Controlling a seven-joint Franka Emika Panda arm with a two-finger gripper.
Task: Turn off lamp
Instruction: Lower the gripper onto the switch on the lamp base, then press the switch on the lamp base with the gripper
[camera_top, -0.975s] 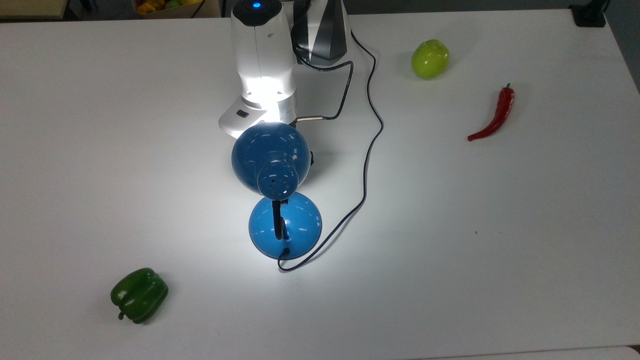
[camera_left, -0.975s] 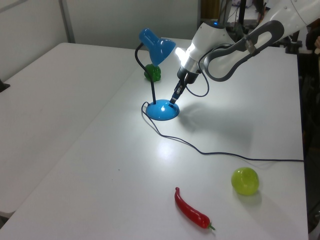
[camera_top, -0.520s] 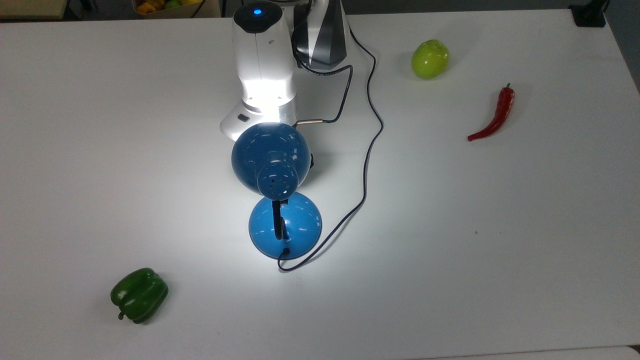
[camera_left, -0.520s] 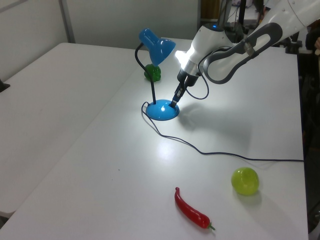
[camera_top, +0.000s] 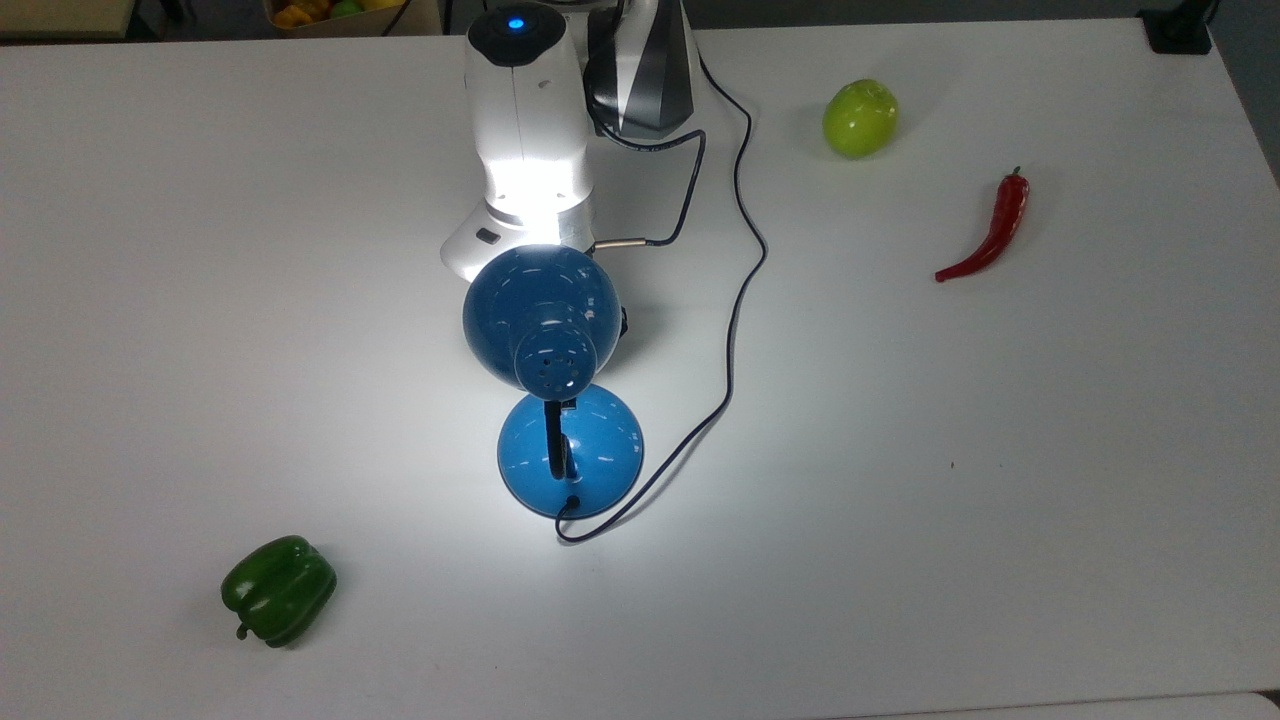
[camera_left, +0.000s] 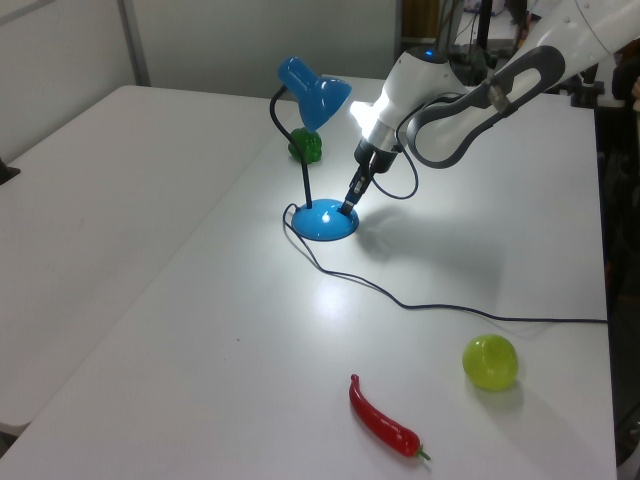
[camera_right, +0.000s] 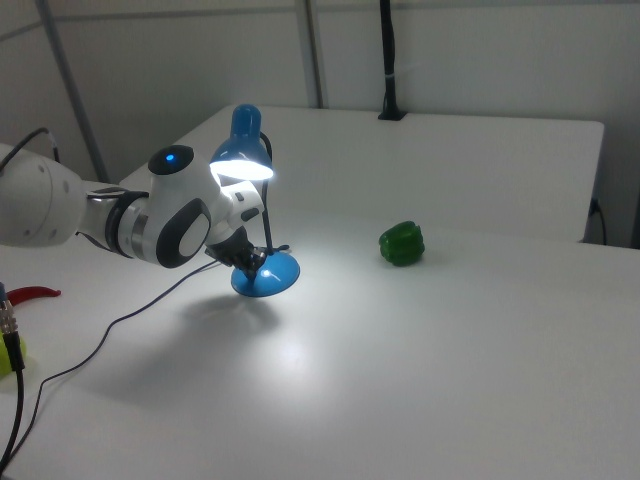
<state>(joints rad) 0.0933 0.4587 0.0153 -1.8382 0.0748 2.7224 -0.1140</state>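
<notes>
Lamp (camera_left: 318, 152) stood mid-table (camera_top: 1000, 480), lit, shade glowing. Gripper (camera_left: 349, 203) angled down at the edge of the blue dome base (camera_left: 325, 220), tip at or touching it; fingers seemingly pressed together. Judged mid-press on the switch. Next: short firm push down, then lift away clear of the cord (camera_top: 738, 300).

Arm (camera_left: 470, 90): glossy white shells with dark grey/black bands at the joints. Round black cap with a lit blue LED (camera_top: 513, 12) on the wrist segment. Small dark rectangular inset on the white flange. Thin black cable (camera_top: 680, 190) loops off the wrist into a metal connector plug. Gripper (camera_left: 350, 199) is slim and black.
</notes>
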